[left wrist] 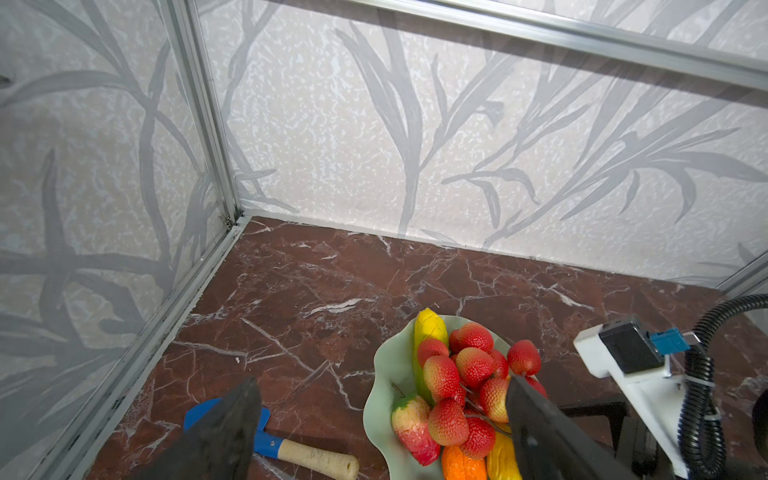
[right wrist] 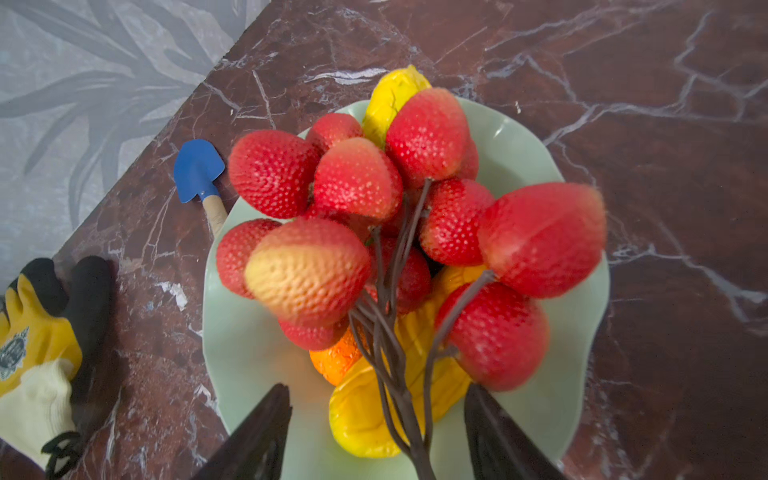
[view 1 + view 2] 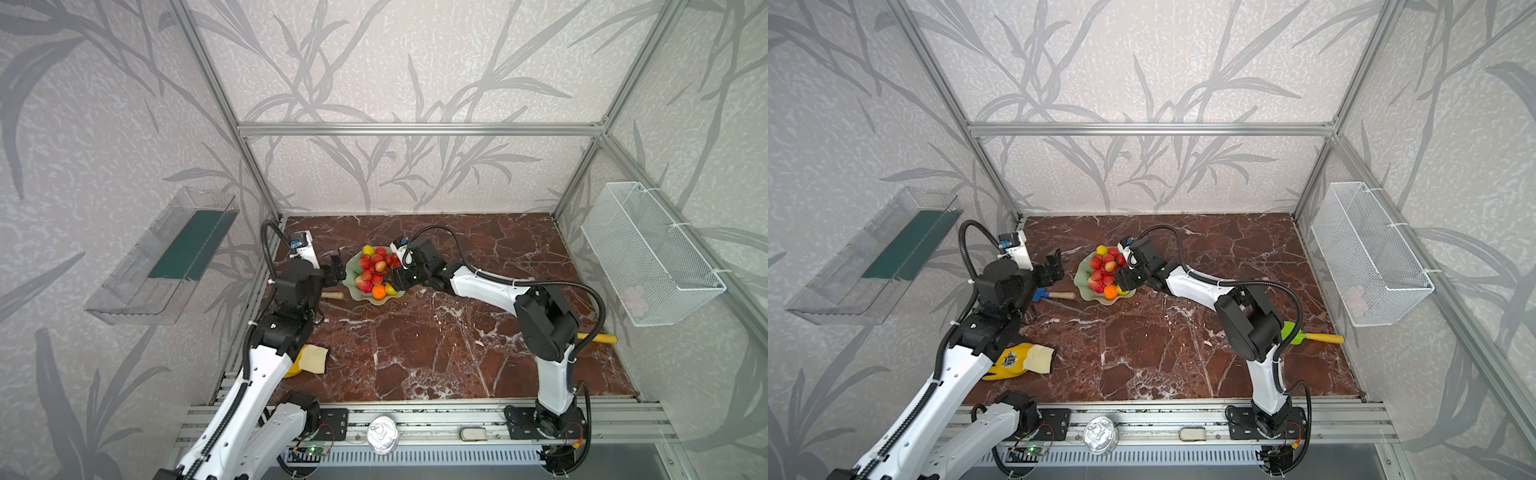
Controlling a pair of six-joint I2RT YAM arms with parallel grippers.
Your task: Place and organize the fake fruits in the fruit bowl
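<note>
Yellow glove [image 3: 1034, 358] — crest [image 3: 1010, 358] illegible, strawberries [image 2: 357, 178] in bowl [image 2: 249, 357]

fruit bowl [image 2: 249, 353]: glossy, smooth | strawberries [image 2: 357, 178]: dimpled plastic | table [image 2: 665, 124]: polished marble-look

No legible text; crest emblem on yellow glove [image 3: 1021, 360], its lettering too small to read.

Yellow glove [image 3: 1021, 360], blue spade [image 2: 199, 168], green spade [image 3: 1292, 333]
</note>
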